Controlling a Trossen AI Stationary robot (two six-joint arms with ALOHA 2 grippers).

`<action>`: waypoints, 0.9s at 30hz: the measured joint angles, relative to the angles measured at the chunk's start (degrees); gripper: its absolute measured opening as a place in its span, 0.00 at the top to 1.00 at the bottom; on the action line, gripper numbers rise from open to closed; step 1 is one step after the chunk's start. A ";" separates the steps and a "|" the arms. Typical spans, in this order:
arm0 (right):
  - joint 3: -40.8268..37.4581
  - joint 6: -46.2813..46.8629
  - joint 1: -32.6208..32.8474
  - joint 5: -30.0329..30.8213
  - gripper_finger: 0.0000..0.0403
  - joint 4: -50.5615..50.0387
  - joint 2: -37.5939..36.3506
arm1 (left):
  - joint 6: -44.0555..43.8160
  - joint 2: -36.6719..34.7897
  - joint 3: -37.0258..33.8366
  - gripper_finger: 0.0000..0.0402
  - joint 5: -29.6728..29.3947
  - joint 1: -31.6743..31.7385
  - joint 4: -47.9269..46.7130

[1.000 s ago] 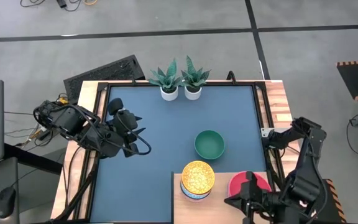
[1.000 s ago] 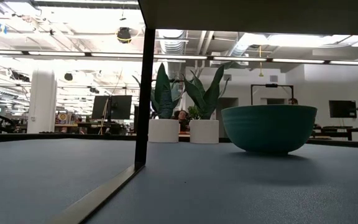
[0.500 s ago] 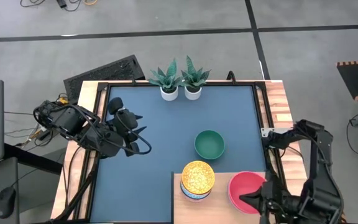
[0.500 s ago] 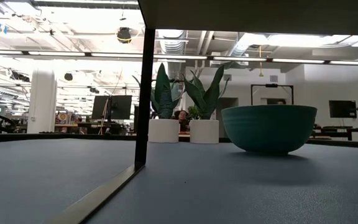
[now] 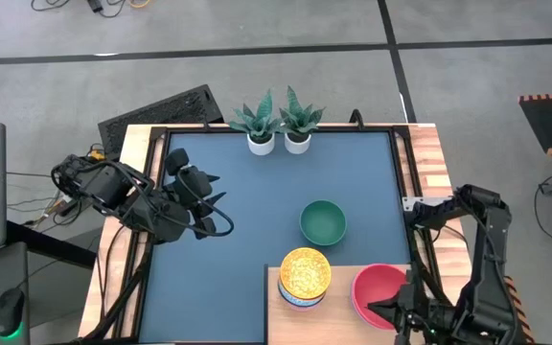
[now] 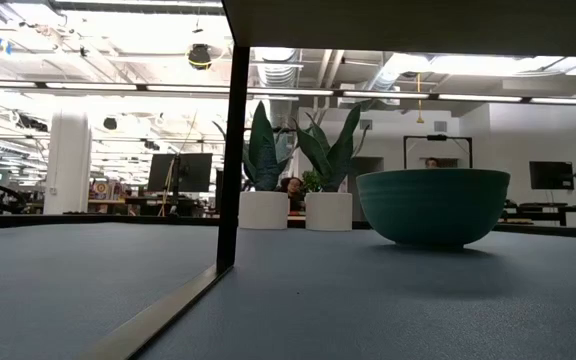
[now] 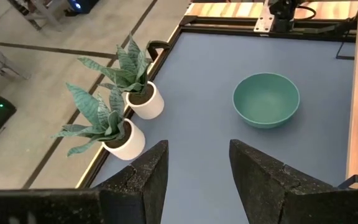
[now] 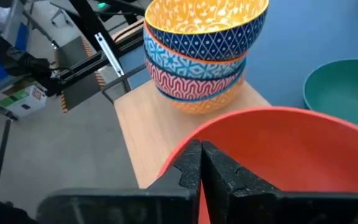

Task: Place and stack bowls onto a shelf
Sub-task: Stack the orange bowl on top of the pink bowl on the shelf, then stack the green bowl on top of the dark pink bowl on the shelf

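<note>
Right gripper [image 8: 201,171], fingers pressed together with nothing between them, sits with its fingertips over the inside of the red bowl [image 5: 379,294] resting on the shelf [image 8: 148,121], next to the stack of patterned bowls [image 5: 304,278]. Placement looks finished. Left gripper [image 7: 194,171], part open and empty, waits over the tabletop's [image 5: 247,201] left side. Remaining is the green bowl [image 5: 323,222] on the tabletop; fetching it comes next, probably.

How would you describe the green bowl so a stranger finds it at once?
Look at the dark blue tabletop. Between the two potted plants and the wooden shelf, the green bowl sits alone. It is plain green, unlike the patterned stack and red bowl.
</note>
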 joint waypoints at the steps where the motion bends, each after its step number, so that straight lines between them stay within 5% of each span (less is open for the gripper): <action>1: -0.67 -0.17 -0.20 0.07 0.92 0.97 0.00 | -0.02 0.00 0.00 0.61 -0.02 0.00 0.00; 18: -3.05 -4.77 -3.72 1.70 0.92 7.05 -0.10 | -1.95 0.00 0.00 0.61 -0.67 0.00 0.00; 27: -0.38 -13.37 -5.60 10.31 0.93 7.04 -0.20 | -3.01 0.00 0.00 0.61 -0.87 0.00 0.02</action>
